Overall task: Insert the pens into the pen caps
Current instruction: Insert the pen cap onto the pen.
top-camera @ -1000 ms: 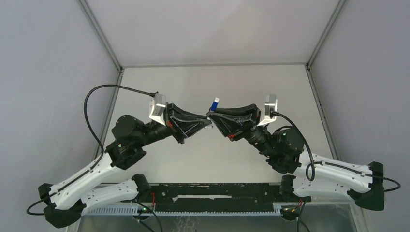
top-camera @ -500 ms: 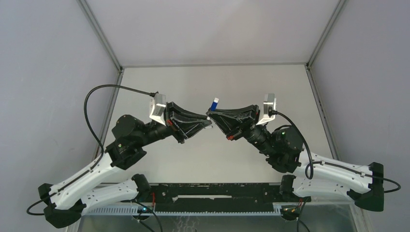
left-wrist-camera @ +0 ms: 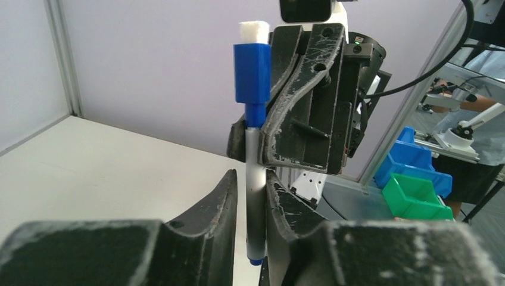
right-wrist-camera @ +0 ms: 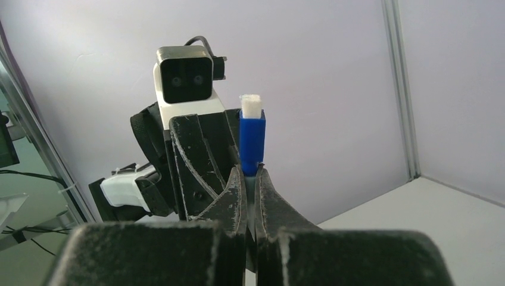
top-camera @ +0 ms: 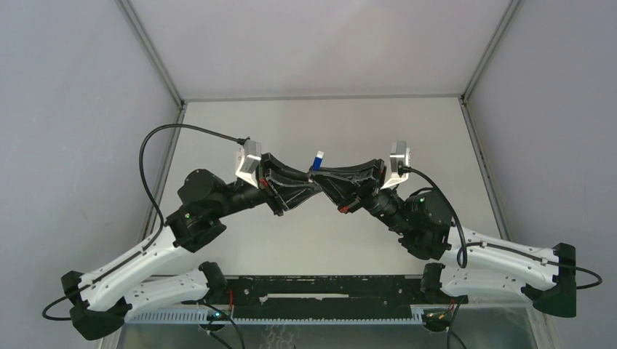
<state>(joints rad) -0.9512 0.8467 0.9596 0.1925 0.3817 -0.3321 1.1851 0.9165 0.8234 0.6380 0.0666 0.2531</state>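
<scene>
Left wrist: we're seeing left gripper (left-wrist-camera: 251, 185) spread around pen (left-wrist-camera: 255, 158); right wrist: right gripper (right-wrist-camera: 251, 176) pinching it under cap (right-wrist-camera: 252, 142).

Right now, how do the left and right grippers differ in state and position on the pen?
The right gripper is shut on the pen; the left gripper is open, jaws loose around it. The right gripper grips just under the blue cap; the left gripper flanks the lower barrel. Both meet at the same pen in mid-air.

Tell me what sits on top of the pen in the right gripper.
A blue pen cap tops the pen, with a white pad on its end. The pen's own tip is hidden inside the cap.
</scene>
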